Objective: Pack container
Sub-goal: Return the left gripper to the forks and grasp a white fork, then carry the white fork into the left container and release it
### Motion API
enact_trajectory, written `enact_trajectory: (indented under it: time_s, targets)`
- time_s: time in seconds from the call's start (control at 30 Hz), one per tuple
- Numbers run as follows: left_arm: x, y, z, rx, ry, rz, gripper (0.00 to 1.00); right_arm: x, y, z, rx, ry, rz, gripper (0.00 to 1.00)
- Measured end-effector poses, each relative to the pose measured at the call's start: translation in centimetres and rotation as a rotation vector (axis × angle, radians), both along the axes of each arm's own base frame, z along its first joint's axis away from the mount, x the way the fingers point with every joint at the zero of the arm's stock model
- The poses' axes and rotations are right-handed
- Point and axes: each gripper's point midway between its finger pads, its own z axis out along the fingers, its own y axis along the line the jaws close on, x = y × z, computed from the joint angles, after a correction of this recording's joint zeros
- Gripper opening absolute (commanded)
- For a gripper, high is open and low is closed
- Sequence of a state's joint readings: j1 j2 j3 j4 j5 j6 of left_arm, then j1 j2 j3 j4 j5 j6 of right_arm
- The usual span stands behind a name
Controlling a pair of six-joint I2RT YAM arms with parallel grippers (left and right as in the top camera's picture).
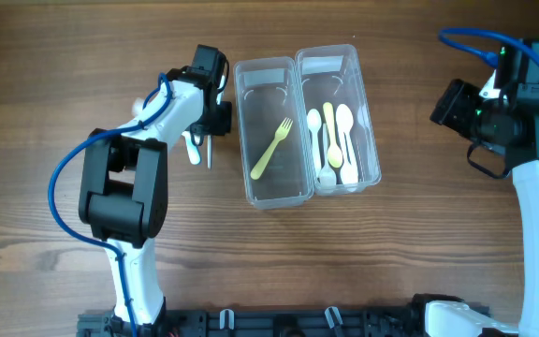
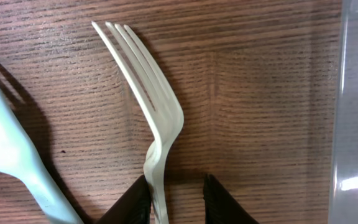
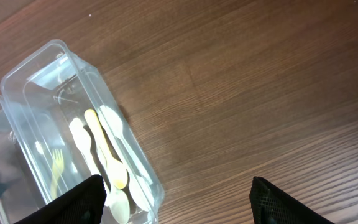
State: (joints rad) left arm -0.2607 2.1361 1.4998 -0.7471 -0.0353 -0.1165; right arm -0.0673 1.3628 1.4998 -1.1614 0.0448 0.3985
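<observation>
The left fingers (image 2: 132, 202) are narrowed around the handle of a cream fork (image 2: 161, 118); whether it is truly clamped cannot be told. A pale fork (image 2: 11, 155) is seen beside it at 9 o'clock. At 3 o'clock, a yellow fork (image 1: 271, 150) and spoons (image 1: 330, 140) are held in two touching clear containers (image 1: 243, 131). Farther toward 3 o'clock, the right fingers (image 3: 79, 202) are spread wide, empty.

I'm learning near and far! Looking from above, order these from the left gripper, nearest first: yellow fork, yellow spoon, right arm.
1. Yellow fork, in the left tub.
2. Yellow spoon, in the right tub.
3. Right arm, at the far right.
</observation>
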Motion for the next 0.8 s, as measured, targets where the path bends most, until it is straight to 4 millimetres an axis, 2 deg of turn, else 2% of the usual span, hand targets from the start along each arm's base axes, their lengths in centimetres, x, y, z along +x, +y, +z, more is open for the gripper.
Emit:
enact_trajectory:
  time_s: [0.03, 0.07, 0.3, 0.47, 0.57, 0.73, 0.8]
  targets:
    - [0.0, 0.0, 0.0, 0.0, 0.0, 0.0, 0.15, 0.0, 0.0, 0.0, 0.0, 0.0, 0.0, 0.74]
    - [0.1, 0.0, 0.0, 0.001, -0.001, -0.004, 0.04, 0.0, 0.0, 0.0, 0.0, 0.001, 0.0, 0.74]
    - [-0.1, 0.0, 0.0, 0.001, 0.01, -0.004, 0.04, 0.0, 0.0, 0.0, 0.0, 0.002, 0.0, 0.74]
    - [-2.2, 1.1, 0.8, 0.056, 0.083, 0.0, 0.04, -0.1, 0.0, 0.0, 0.0, 0.003, 0.0, 0.74]
    - [-2.3, 1.3, 3.9, 0.058, 0.036, 0.009, 0.04, -0.1, 0.0, 0.0, 0.0, 0.003, 0.0, 0.74]
    - [-1.9, -0.7, 14.4, -0.025, -0.212, 0.008, 0.04, -0.1, 0.0, -0.1, 0.0, 0.004, 0.0, 0.74]
    - [-2.3, -2.0, 17.3, -0.064, -0.278, 0.003, 0.04, -0.1, 0.0, -0.1, 0.0, 0.004, 0.0, 0.74]
